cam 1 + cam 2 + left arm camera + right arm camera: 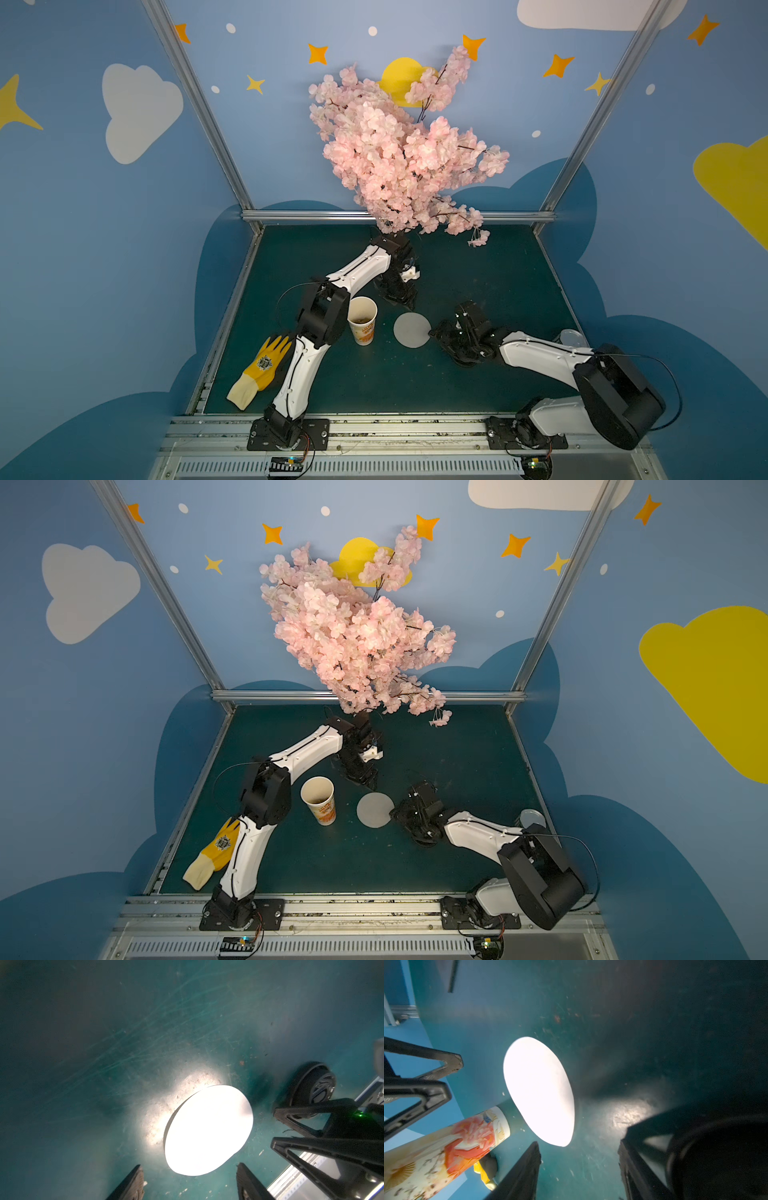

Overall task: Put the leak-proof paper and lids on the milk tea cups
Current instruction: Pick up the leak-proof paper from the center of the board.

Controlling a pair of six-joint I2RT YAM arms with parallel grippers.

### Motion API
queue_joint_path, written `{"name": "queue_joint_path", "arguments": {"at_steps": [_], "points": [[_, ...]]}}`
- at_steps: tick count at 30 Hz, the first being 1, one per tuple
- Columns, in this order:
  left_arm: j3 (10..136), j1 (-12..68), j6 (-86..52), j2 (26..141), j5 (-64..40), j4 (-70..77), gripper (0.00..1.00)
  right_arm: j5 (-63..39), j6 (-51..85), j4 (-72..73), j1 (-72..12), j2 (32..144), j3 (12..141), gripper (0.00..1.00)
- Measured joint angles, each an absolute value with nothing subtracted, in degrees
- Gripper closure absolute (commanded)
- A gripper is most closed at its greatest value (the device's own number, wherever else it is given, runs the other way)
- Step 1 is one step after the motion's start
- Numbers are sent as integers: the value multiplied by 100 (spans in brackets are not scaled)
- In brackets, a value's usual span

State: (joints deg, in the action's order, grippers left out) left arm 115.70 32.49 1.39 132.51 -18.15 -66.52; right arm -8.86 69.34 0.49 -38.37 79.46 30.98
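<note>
Two hands at work, both spread, neither pinching anything; left hand point(406, 306) hangs tips-down at the far edge of the thin, round, pale grey-white paper disc point(411, 330); right hand point(432, 332) lies low at the disc's right side, tips at its rim, contact not certain. Paper disc lies flat on the dark green tabletop point(478, 270), near the tall, tapered white paper cup point(363, 320) with orange print; cup upright, mouth bare, brownish residue at the bottom. Step in hand, as I judge it: lifting the disc off the surface; nothing placed yet.

Notes for doing it well: so thin a sheet offers no side to grip; best to block one edge with one hand while the other works a finger beneath the rim; close gently, near the edge only, to avoid a crease; carry level; centre over the mouth before letting go. Cup looks light and tall; left arm's elbow point(324, 316) stands just beside it; avoid nudging. Yellow rubber glove point(262, 365) lies well apart; no concern.
</note>
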Motion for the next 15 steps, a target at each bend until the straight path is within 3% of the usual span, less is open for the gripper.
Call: {"name": "queue_joint_path", "arguments": {"at_steps": [5,10,15], "points": [[11526,3249,176,13482,-1804,-6722,36,-958,7148,473,-3962,8239,3103,49],[11526,3249,202,13520,-1747,-6772,47,-963,7336,899,-4056,8462,3114,51],[11458,3256,222,13574,-1721,-6812,49,-967,7450,1328,-4075,8753,3190,52]]}}
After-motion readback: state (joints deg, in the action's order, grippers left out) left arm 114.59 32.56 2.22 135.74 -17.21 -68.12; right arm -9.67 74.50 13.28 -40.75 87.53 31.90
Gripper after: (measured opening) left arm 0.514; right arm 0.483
